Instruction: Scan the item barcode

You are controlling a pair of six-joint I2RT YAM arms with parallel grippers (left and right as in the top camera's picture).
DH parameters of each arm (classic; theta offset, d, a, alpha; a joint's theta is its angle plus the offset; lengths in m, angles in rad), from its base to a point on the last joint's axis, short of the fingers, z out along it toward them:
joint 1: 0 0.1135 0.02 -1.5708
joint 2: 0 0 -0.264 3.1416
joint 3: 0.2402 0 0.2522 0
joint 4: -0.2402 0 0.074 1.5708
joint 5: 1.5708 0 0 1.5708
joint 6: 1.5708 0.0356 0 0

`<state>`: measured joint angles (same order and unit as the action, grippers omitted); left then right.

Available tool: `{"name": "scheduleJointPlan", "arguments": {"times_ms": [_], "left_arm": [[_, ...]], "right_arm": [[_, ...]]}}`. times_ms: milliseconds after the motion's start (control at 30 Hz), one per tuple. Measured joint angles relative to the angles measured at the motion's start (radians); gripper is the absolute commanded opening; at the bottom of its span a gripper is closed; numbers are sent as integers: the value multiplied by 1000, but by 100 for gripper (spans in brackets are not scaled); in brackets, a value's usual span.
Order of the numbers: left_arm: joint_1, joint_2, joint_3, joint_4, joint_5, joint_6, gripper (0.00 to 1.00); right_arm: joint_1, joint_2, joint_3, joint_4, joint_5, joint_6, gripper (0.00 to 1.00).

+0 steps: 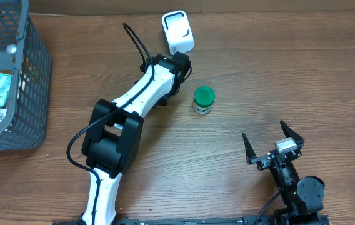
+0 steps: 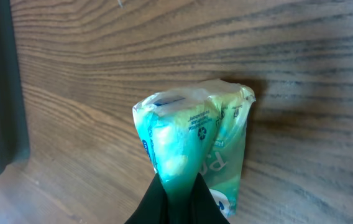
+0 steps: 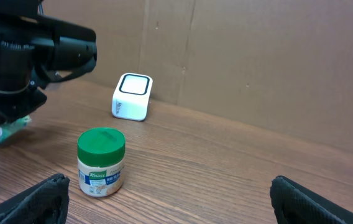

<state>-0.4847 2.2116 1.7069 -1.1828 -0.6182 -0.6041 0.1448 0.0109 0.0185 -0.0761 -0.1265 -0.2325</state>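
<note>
My left pincer (image 2: 178,186) pinches one end of a green packet (image 2: 195,137), probably soft, light and best gripped at its edge; my right pincer (image 1: 263,131) stands spread.

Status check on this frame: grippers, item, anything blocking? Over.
Left gripper shut on green packet. Right gripper open, empty. Packet well away from the white scanner. Green-lidded jar off to the side, not blocking.
</note>
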Motion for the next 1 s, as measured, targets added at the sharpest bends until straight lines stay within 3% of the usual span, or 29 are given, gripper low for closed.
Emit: {"name": "scheduleJointPlan", "arguments": {"times_ms": [133, 267, 500, 700, 1000], "left_arm": [[-3, 0, -39, 33, -10, 6, 6], [-7, 0, -45, 36, -15, 15, 18], [-19, 0, -46, 36, -15, 54, 29], [-20, 0, -46, 29, -14, 62, 50], [-20, 0, -24, 6, 22, 61, 51]], "right_arm": [[0, 0, 0, 0, 0, 0, 100], [0, 0, 0, 0, 0, 0, 100], [0, 0, 0, 0, 0, 0, 100], [0, 0, 0, 0, 0, 0, 100], [0, 0, 0, 0, 0, 0, 100]]}}
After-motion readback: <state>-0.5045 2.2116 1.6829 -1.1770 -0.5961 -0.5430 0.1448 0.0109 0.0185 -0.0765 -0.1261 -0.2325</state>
